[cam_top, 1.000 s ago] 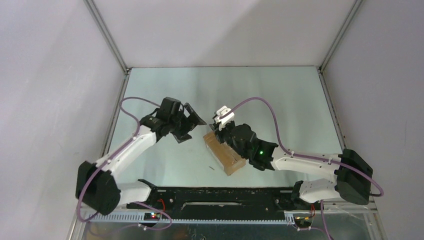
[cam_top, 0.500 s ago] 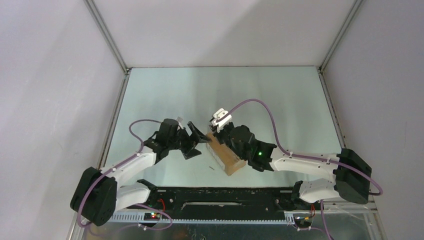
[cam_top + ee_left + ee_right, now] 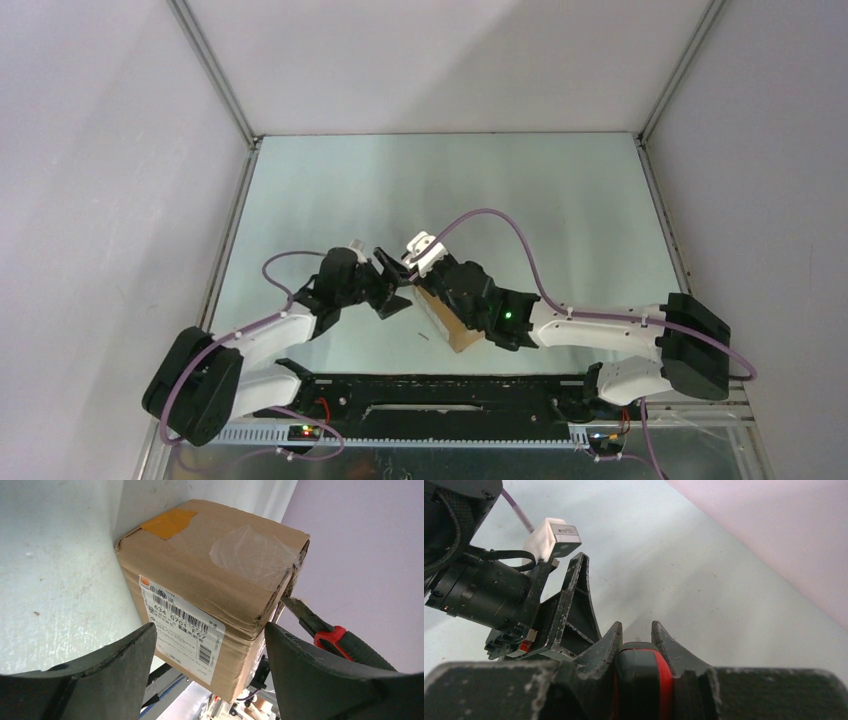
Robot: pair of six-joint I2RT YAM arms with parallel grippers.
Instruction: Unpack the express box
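Express box (image 3: 210, 575), a small brown cardboard carton, lies on the pale table (image 3: 330, 190) near its front middle. Since a second ago the left gripper (image 3: 210, 630) has swung in low beside it and the right gripper (image 3: 635, 630) has shifted slightly left over it. Its flaps are shut under clear tape (image 3: 252, 555) and an orange patch (image 3: 167, 522), with a white barcode label (image 3: 182, 625) on one side, so nothing inside shows. The carton's corner is held between the left gripper's widely spread black fingers (image 3: 100, 670), one against each side, while the right gripper clamps a red-and-black-handled knife (image 3: 325, 630) whose blade tip meets the taped edge.
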